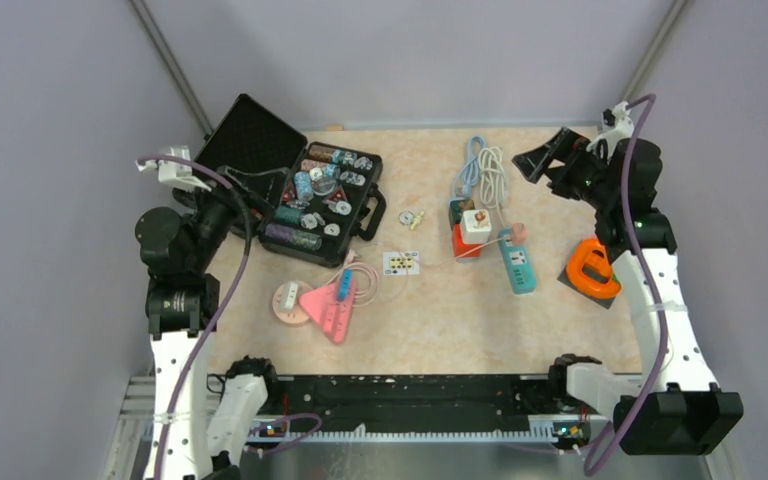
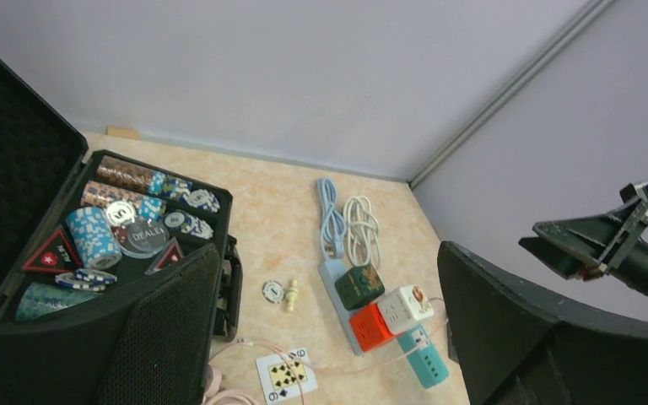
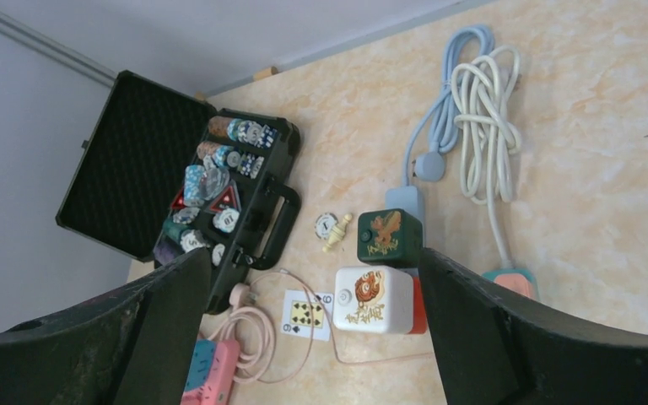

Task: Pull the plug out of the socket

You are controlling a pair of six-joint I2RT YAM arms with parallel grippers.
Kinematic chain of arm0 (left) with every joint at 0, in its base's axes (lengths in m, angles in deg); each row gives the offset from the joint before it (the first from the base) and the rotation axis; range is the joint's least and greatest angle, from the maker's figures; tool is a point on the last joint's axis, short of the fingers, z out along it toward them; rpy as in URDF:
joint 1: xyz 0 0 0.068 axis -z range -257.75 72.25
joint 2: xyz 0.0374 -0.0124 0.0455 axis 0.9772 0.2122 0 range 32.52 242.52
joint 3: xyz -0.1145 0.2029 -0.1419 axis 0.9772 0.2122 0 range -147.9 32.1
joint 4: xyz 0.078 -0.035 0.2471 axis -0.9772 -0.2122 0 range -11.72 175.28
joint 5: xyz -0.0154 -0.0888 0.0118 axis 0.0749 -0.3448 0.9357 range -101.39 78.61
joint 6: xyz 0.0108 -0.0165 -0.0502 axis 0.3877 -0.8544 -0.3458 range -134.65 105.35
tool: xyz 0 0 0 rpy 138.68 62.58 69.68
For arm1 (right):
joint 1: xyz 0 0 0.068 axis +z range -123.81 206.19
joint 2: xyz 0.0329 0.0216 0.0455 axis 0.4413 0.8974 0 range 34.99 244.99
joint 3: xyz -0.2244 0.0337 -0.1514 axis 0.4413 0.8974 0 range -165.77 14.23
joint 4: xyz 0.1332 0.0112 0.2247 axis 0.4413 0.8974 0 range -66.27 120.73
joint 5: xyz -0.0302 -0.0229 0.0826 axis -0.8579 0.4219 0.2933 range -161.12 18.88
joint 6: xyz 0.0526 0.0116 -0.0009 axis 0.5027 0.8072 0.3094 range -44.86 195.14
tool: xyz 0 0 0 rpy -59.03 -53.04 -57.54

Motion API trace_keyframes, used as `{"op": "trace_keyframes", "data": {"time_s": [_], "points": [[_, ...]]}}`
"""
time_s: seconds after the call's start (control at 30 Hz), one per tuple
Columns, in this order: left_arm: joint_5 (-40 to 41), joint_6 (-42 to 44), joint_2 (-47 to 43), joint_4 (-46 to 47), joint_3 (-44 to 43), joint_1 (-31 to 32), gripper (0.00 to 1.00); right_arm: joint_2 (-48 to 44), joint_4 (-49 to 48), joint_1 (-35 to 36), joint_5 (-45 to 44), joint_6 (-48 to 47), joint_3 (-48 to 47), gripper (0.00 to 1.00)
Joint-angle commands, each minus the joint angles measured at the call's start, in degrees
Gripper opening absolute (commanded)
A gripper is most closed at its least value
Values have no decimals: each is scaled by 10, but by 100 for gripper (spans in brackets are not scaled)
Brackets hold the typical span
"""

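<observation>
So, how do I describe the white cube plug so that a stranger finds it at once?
Start at the two coiled cables at the far middle of the table. Just nearer than them, three cube plugs cluster at a pale blue strip. Yours is the white cube; its neighbours are a dark green cube and a red cube.

The left gripper (image 2: 327,247) hangs with its fingers (image 2: 160,337) spread wide. Beyond them a power strip (image 2: 333,274) carries a green adapter (image 2: 359,285), a white adapter (image 2: 405,308) and a red adapter (image 2: 369,327). A poker chip case (image 2: 8,152) lies open on the left.
</observation>
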Motion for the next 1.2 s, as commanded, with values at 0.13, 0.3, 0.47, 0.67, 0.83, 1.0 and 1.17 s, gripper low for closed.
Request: {"op": "trace_keyframes", "data": {"time_s": [0.13,0.3,0.47,0.67,0.83,1.0,1.17], "points": [[-47,-16,19,1,69,-3,99,15,-55,-4,19,34,5,83],[-122,-18,47,13,108,-2,99,35,-5,-4,13,18,-25,78],[-189,-14,73,7,104,12,99,-1,9,-4,-142,-30,29,88],[-161,-10,59,47,116,41,99,45,80,-4,-245,-78,47,93],[-134,-30,65,114,131,71,99,103,112,-4,-259,-80,64,71],[-84,-37,59,152,151,85,99,118,98,-4,-274,-96,100,60],[-87,-40,78,178,152,92,99,151,84,-2,-225,-129,112,55]]}}
